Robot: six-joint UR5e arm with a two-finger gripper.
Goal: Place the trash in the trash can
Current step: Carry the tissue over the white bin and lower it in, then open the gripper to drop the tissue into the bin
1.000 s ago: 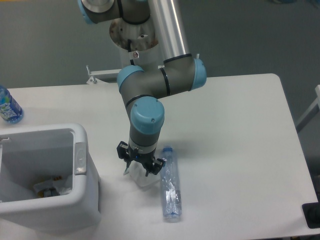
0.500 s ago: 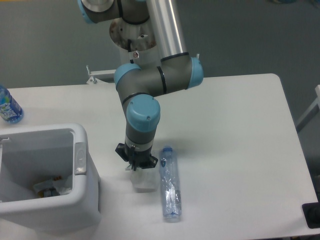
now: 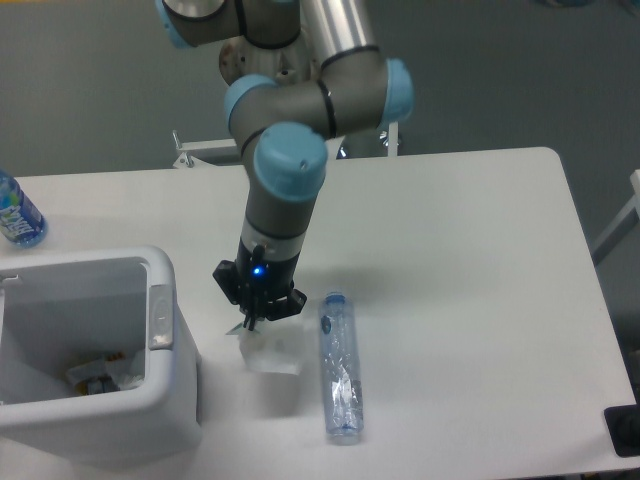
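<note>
My gripper [image 3: 248, 324] hangs just right of the trash can [image 3: 160, 318], fingers pointing down and shut on the top edge of a crumpled translucent wrapper [image 3: 272, 352]. The wrapper dangles below the fingers, slightly above the table. A crushed clear plastic bottle [image 3: 338, 366] with a bluish label lies lengthwise on the table right of the wrapper, apart from it. The trash can is a boxy white bin with a thick rim and a grey handle patch, at the front left.
Some scraps [image 3: 100, 375] lie in the bottom of the bin. An upright bottle with a bright blue label [image 3: 16, 212] stands at the far left edge of the white table [image 3: 470, 260]. A dark object [image 3: 625, 432] sits at the front right corner.
The fingers have shut on the wrapper. The arm then rose and shifted a little left toward the bin, carrying the wrapper off the table. The crushed bottle stayed put.
</note>
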